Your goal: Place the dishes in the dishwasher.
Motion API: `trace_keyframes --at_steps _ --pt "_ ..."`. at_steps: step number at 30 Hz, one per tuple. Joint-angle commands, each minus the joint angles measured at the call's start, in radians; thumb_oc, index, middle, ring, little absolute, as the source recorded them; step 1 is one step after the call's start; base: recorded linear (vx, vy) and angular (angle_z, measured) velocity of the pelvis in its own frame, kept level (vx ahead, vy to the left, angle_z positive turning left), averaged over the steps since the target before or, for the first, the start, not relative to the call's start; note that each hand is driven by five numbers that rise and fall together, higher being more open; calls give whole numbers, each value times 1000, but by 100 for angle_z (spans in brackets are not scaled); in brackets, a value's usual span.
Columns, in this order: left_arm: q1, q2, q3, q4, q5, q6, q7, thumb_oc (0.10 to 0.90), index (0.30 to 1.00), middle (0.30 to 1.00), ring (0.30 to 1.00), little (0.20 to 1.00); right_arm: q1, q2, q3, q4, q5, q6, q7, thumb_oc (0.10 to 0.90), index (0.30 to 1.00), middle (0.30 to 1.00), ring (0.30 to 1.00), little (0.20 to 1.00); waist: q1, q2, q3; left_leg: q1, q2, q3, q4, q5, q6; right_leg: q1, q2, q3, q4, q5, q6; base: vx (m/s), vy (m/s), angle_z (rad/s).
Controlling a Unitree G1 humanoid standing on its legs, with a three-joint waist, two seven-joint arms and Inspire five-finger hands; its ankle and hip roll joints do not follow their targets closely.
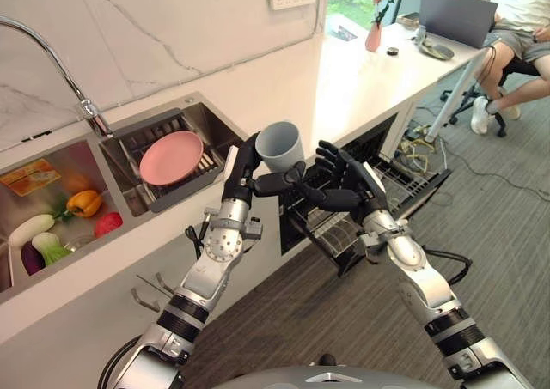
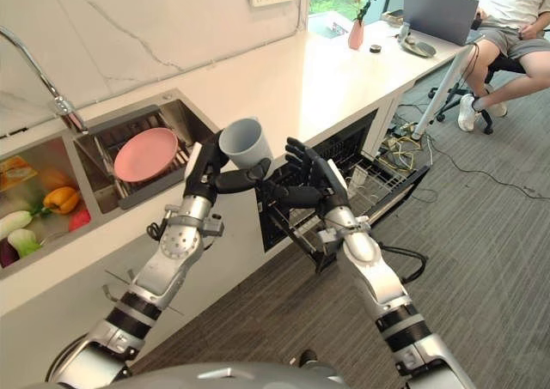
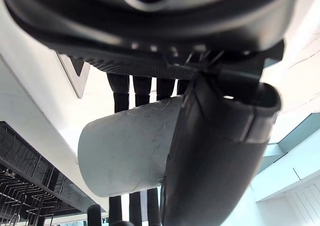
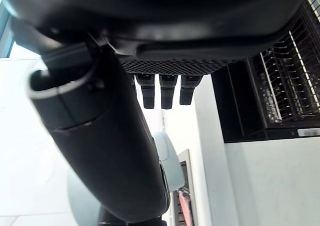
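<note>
My left hand (image 1: 243,173) is shut on a pale grey cup (image 1: 280,145), holding it tilted in the air at the counter's front edge, mouth facing up and away. In the left wrist view the thumb and fingers wrap the cup (image 3: 127,158). My right hand (image 1: 348,185) is open just right of the cup, fingers spread and its thumb reaching toward the left hand under the cup. Below both hands the dishwasher (image 1: 397,181) stands open with its wire rack (image 2: 371,183) pulled out. A pink plate (image 1: 170,156) leans in the sink's dish rack.
A faucet (image 1: 51,58) arches over the sink; the left basin (image 1: 51,213) holds vegetables. The white counter (image 1: 344,80) runs right to a vase (image 1: 374,35) and a laptop (image 1: 455,15). A person sits at the far right (image 1: 524,37). Cables (image 1: 421,153) lie by the dishwasher.
</note>
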Motion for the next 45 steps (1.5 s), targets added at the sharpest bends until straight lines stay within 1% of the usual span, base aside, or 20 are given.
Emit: trace_keyframes --at_steps 1,6,8,12,15,16,18,20,21,23,24,25,27,29,32,33,37,41,42,45 --pt "-145 28 34 -58 -22 -94 -23 400 300 300 300 300 -139 12 -60 -8 -56 -61 16 800 900 900 900 900 -3 -45 -61 -15 42 27 4 20 -17 89 -106 31 36 -112 131 0 0 0" --pt "-185 41 33 -72 -40 -100 -48 400 300 300 300 300 -155 -11 -54 6 -66 -45 43 800 900 900 900 900 -4 -45 -60 -15 42 25 4 20 -17 90 -106 27 34 -110 132 0 0 0" --pt "-205 46 26 -84 -69 -102 -81 400 300 300 300 300 -175 -38 -43 19 -115 -31 60 800 900 900 900 900 -5 -46 -58 -16 42 25 4 19 -18 90 -106 27 32 -108 132 -9 -1 3" --pt "-213 49 23 -96 -83 -104 -96 400 300 300 300 300 -194 -56 -43 23 -182 -28 57 800 900 900 900 900 -7 -45 -56 -14 42 27 4 18 -17 89 -106 29 32 -108 133 -5 0 2" --pt "-201 45 36 -95 -80 -104 -84 400 300 300 300 300 -195 -44 -78 16 -252 -39 6 800 900 900 900 900 -10 -40 -54 -13 43 29 4 16 -15 88 -106 33 30 -108 132 0 0 0" --pt "-200 45 36 -95 -80 -104 -84 400 300 300 300 300 -194 -44 -78 15 -253 -39 5 800 900 900 900 900 -10 -40 -54 -13 43 29 4 16 -15 88 -106 33 30 -108 132 0 0 0" --pt "-181 42 51 -83 -68 -95 -57 400 300 300 300 300 -174 -12 -112 13 -263 -54 -50 800 900 900 900 900 -12 -36 -54 -11 44 31 4 14 -13 88 -106 35 30 -109 132 0 0 0" --pt "-174 47 67 -62 -1 -85 -2 400 300 300 300 300 -146 30 -148 -3 -253 -81 -104 800 900 900 900 900 -16 -32 -53 -8 44 33 4 12 -12 88 -106 38 31 -110 132 0 0 0" --pt "-176 53 72 -33 66 -74 42 400 300 300 300 300 -132 52 -162 -14 -240 -100 -127 800 900 900 900 900 -18 -30 -53 -8 45 34 4 12 -12 87 -106 39 31 -110 132 0 0 0" --pt "-172 60 74 7 161 -60 91 400 300 300 300 300 -108 76 -176 -42 -199 -126 -134 800 900 900 900 900 -21 -32 -54 -6 45 36 4 11 -13 87 -106 41 31 -111 132 0 0 0" --pt "-171 60 73 23 189 -55 108 400 300 300 300 300 -101 82 -177 -59 -173 -134 -128 800 900 900 900 900 -22 -32 -55 -6 45 37 4 11 -14 87 -106 42 31 -110 133 0 0 0" --pt "-167 60 68 48 236 -42 126 400 300 300 300 300 -89 93 -165 -94 -110 -152 -102 800 900 900 900 900 -27 -34 -56 -5 45 39 4 11 -14 85 -106 45 31 -110 133 0 0 0" --pt "-167 60 67 49 236 -43 127 400 300 300 300 300 -88 92 -165 -95 -108 -151 -101 800 900 900 900 900 -27 -34 -57 -5 45 39 4 11 -14 85 -106 45 31 -110 133 0 0 0" --pt "-161 56 57 63 271 -38 135 400 300 300 300 300 -87 103 -126 -138 -16 -158 -43 800 900 900 900 900 -30 -37 -58 -2 45 46 4 11 -16 83 -105 49 30 -109 133 -6 -5 -2" --pt "-158 47 46 67 270 -38 123 400 300 300 300 300 -91 107 -80 -181 66 -153 16 800 900 900 900 900 -31 -39 -61 -1 47 50 4 12 -18 81 -105 51 29 -108 133 -8 -7 -5" --pt "-158 47 46 67 270 -38 123 400 300 300 300 300 -91 107 -80 -181 66 -153 16 800 900 900 900 900 -31 -39 -61 -1 47 50 4 12 -18 81 -105 51 29 -108 133 0 0 0" --pt "-168 33 21 66 270 -38 119 400 300 300 300 300 -104 106 -13 -202 79 -132 34 800 900 900 900 900 -34 -42 -62 0 49 56 4 12 -19 78 -105 55 30 -106 134 -5 -1 -1" --pt "-171 32 16 63 274 -36 120 400 300 300 300 300 -99 109 -5 -205 87 -128 34 800 900 900 900 900 -35 -42 -62 0 49 56 4 12 -19 78 -105 55 30 -106 134 -4 0 -1" --pt "-199 20 -18 73 300 -23 153 400 300 300 300 300 -132 122 37 -176 55 -110 -32 800 900 900 900 900 -37 -42 -63 0 51 57 4 13 -19 76 -106 58 30 -103 133 0 0 0" --pt "-237 4 -50 99 356 -9 206 400 300 300 300 300 -152 140 59 -172 -10 -91 -104 800 900 900 900 900 -42 -40 -60 -2 50 57 4 13 -19 74 -105 58 31 -102 132 -21 4 -2"
